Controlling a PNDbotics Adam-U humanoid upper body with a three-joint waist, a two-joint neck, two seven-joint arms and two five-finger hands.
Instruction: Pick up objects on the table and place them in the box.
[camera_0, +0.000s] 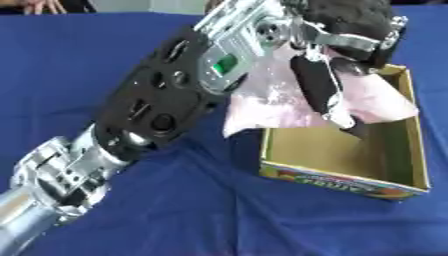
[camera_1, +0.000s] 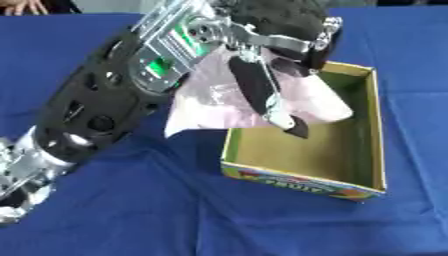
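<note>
Overhead, left hand apparently pinches pink bag above box.

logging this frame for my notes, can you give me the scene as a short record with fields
surface: blue cloth covering the table
container: open cardboard box, printed front, standing at the right
box contents: none visible on its floor
held item: pale pink bag, partly over the box's far-left corner
left hand: above the box, fingers curled on the pale pink bag
right hand: not in view
task stage: bag over the box, not yet released
</note>
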